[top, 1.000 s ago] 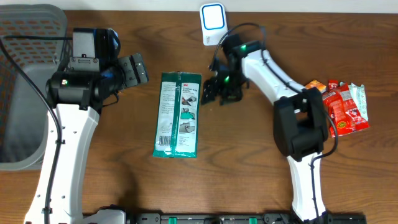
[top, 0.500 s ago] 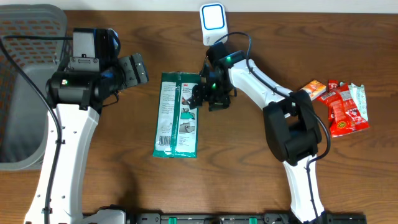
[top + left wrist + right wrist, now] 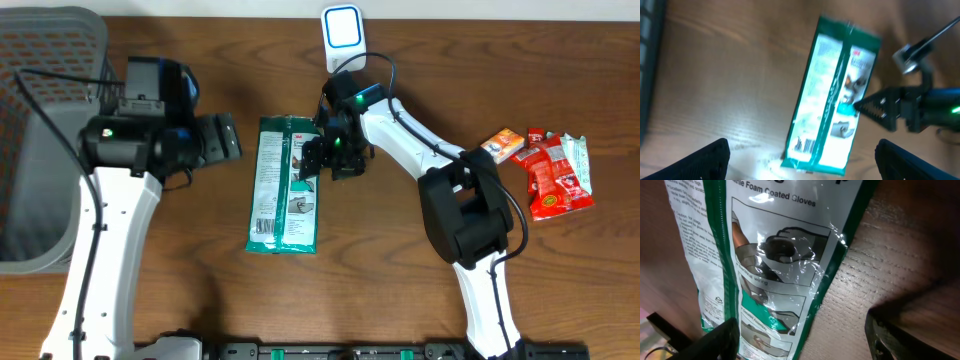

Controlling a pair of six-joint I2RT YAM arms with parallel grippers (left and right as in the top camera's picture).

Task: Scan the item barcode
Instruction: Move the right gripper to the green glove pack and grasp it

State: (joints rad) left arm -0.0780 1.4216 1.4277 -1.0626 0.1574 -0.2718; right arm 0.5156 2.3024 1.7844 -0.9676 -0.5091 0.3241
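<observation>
Here's the green pack of foam coated gloves lying flat mid-table, barcode up, likely for lifting to the far white scanner, its right edge between the right gripper's wide jaws, while the left gripper moves at the left, fully spread and empty.

The packet is a flat green-and-white plastic pouch printed "Foam Coated Gloves" - small pictures of a gloved hand run down its right half, fine text down its left. It lies flat near the middle of the table, its long axis running almost 12 to 6 o'clock, the top leaning slightly toward 1. Its barcode faces up at the 7 o'clock corner. The scanner - a small white block with a blue square ring - stands at the table's 12 o'clock edge, about 1 o'clock from the packet and apart from it.
</observation>
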